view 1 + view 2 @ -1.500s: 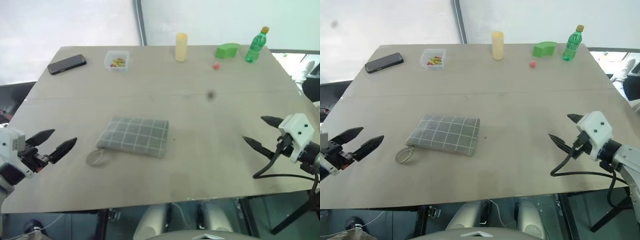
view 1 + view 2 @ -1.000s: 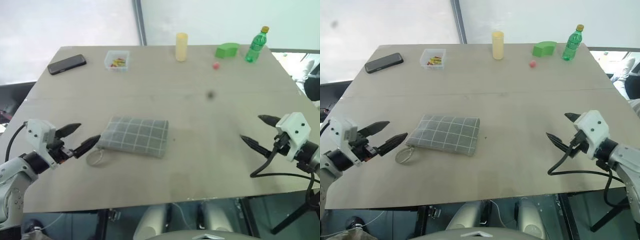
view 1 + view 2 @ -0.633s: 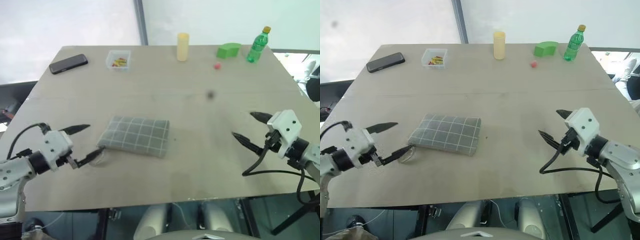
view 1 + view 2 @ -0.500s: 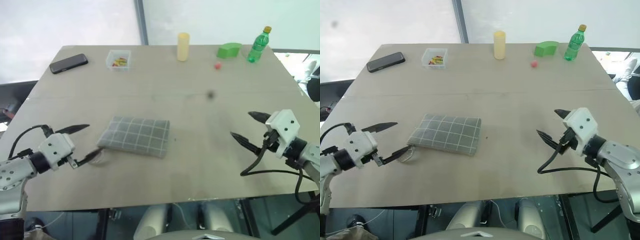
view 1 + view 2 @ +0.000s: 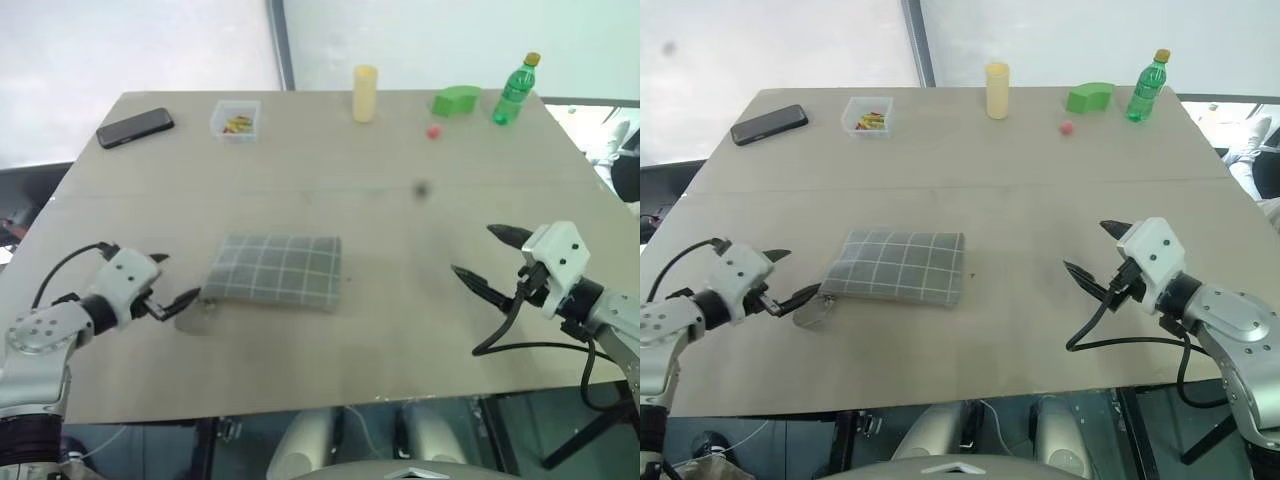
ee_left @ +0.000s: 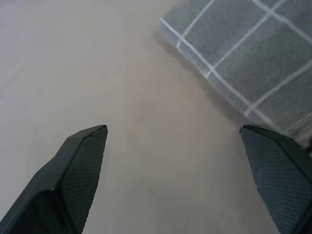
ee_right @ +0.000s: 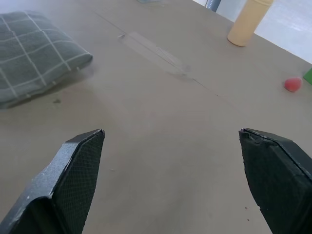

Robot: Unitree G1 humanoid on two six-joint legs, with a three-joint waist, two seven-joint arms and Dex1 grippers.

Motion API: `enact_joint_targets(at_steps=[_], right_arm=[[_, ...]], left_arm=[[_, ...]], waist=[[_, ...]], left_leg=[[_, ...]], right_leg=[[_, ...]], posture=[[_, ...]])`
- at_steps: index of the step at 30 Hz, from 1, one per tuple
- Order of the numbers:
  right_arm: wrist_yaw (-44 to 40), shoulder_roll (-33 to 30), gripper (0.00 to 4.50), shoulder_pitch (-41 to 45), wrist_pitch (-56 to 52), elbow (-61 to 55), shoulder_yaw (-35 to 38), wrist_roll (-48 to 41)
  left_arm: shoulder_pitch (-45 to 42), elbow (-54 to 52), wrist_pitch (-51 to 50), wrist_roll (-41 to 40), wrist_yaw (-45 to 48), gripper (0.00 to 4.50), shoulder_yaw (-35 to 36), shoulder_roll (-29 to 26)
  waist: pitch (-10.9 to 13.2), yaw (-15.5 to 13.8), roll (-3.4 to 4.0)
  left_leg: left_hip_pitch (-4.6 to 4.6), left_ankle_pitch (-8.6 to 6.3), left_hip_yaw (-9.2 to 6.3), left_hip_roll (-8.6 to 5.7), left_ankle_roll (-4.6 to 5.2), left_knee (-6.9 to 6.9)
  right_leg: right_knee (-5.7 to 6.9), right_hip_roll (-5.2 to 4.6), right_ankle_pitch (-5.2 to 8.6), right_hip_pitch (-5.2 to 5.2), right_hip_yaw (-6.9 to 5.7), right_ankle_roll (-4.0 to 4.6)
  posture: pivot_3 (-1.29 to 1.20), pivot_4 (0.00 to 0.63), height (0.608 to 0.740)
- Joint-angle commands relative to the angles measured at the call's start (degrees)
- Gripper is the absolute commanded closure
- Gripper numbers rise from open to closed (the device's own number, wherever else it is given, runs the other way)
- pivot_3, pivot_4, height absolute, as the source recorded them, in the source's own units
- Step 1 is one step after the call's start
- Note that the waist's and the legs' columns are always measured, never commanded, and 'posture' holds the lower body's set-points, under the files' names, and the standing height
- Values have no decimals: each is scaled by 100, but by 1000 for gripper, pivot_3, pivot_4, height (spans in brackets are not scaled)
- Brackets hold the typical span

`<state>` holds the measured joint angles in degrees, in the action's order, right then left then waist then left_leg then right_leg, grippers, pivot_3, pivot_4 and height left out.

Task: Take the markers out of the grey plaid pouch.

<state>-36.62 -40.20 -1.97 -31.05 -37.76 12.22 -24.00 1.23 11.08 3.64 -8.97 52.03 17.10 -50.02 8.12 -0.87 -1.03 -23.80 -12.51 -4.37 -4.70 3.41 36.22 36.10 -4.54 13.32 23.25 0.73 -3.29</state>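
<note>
Tabletop (image 5: 400, 300): broad, flat, matte beige-grey board with a faint seam running across it.
Grey plaid pouch (image 5: 277, 272): flat rectangular fabric case, soft woven grey cloth crossed by thin white grid lines; it lies closed on the tabletop, left of centre and toward the near edge.
Cord loop (image 5: 810, 313): thin pale ring lying flat on the tabletop at the pouch's left end.
Markers: hidden from sight; whether they are inside the pouch cannot be told.
Left gripper (image 5: 172, 283): two tapered black fingers with a fine cross-hatched texture, spread wide and empty; low over the tabletop just beside the pouch's left end, one fingertip by the cord loop. Touch cannot be told.
Right gripper (image 5: 1095, 256): same pointed black fingers, spread wide and empty, hanging over bare tabletop well to the right of the pouch.
Black phone (image 5: 134, 128): slim glossy slab at the far left.
Clear tray (image 5: 235, 120): small see-through plastic box with colourful bits inside.
Yellow cylinder (image 5: 365, 94): smooth, pale, upright at the far edge.
Green block (image 5: 455, 101): curved solid shape.
Red ball (image 5: 433, 131): small, round, near the block.
Green bottle (image 5: 511, 90): translucent plastic with an orange cap, upright at the far right.
</note>
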Motion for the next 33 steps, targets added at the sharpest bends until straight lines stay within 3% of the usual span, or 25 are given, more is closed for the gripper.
enact_joint_targets(at_steps=[1,4,8,12,15,23,27,33], right_arm=[[169,0,24,101,-119,-376,78,-92],[302,-5,24,227,-328,-519,15,-155],[378,-35,24,340,-532,-613,17,-248],[414,-42,24,358,-631,-716,-3,-291],[268,-42,24,205,-431,-834,-29,-279],[-1032,-289,24,-858,389,-1194,342,-866],[-1579,-483,24,-1175,662,-1121,421,-1057],[-1714,-441,24,-1252,983,-978,330,-942]], left_arm=[[137,-562,201,-105,239,0,-217,38],[172,-1213,24,-604,461,0,-288,235],[203,-1208,960,-386,619,0,-314,240],[-130,334,3293,620,166,0,-232,-61],[-382,1230,4658,810,162,0,-454,-245],[-1361,2687,7513,1686,-425,0,-1229,-88],[-1811,3160,8263,2369,-823,0,-1450,148],[-2105,3423,8647,3233,-1385,0,-1644,375]], waist=[[0,-1,1],[1,-7,3],[-1,0,0],[1,1,4],[1,-3,4],[0,-73,2],[-4,-21,-1],[-6,2,-1]], left_leg=[[0,0,0,0,0,0],[-2,0,0,-1,0,0],[-2,0,0,0,0,0],[2,1,0,1,0,-3],[0,0,0,0,1,-3],[-1,-6,1,-10,15,1],[8,-5,3,-8,16,6],[17,-1,3,-7,23,16]], right_leg=[[0,0,3,0,0,6],[-1,-3,5,0,0,9],[-1,-2,5,1,-1,9],[0,2,5,2,-2,10],[-2,1,5,2,-2,10],[-12,-6,-4,-5,-6,-5],[-10,-2,-7,-15,-6,-10],[-2,3,-13,-23,-9,-21]], posture=[[0,150,740],[0,150,740],[0,150,740],[0,150,740],[0,150,740],[0,150,740],[0,150,740],[0,150,740]])
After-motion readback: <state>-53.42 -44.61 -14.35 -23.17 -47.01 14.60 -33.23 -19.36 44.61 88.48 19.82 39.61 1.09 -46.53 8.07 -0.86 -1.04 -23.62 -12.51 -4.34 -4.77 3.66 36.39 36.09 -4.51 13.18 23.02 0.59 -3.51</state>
